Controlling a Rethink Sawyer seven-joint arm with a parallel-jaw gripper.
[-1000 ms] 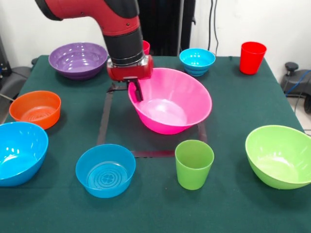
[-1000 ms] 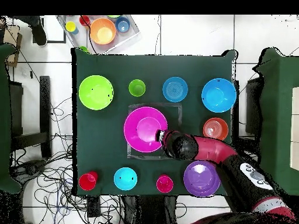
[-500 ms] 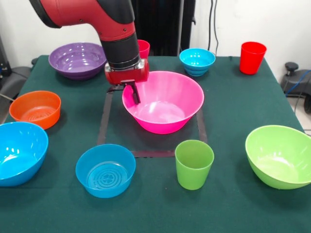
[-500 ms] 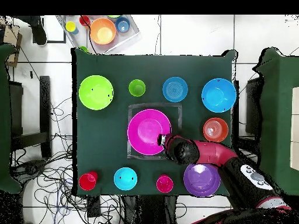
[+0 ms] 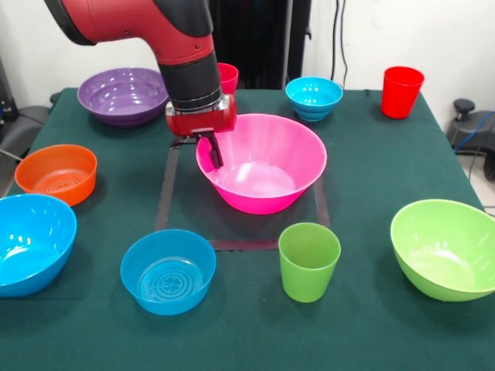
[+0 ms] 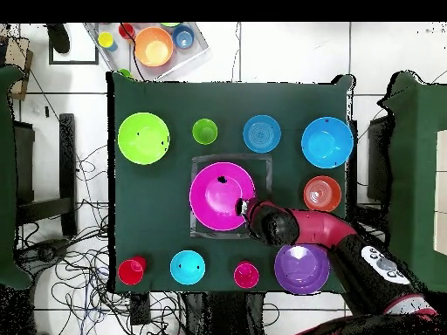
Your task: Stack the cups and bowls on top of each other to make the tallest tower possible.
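The large pink bowl (image 5: 263, 174) (image 6: 218, 196) stands upright inside the taped square at mid-table. My gripper (image 5: 210, 151) (image 6: 241, 207) straddles its rim on the robot's side and is shut on it. The other pieces stand apart around it: purple bowl (image 5: 124, 94), orange bowl (image 5: 56, 174), big blue bowl (image 5: 27, 241), medium blue bowl (image 5: 168, 270), small blue bowl (image 5: 313, 97), lime green bowl (image 5: 445, 247), light green cup (image 5: 308, 261), red cup (image 5: 402, 91). The pink-red cup (image 5: 228, 77) is partly hidden behind my arm. Nothing is stacked.
A dark taped square (image 5: 166, 193) marks the green table's middle. In the overhead view a clear tray (image 6: 148, 48) with small coloured dishes sits on the floor beyond the table's far edge. Cables lie on the floor beside the table.
The pink bowl, held tilted a second ago, has come down level inside the taped square. My gripper has stayed at its rim, barely moving in the last half second.
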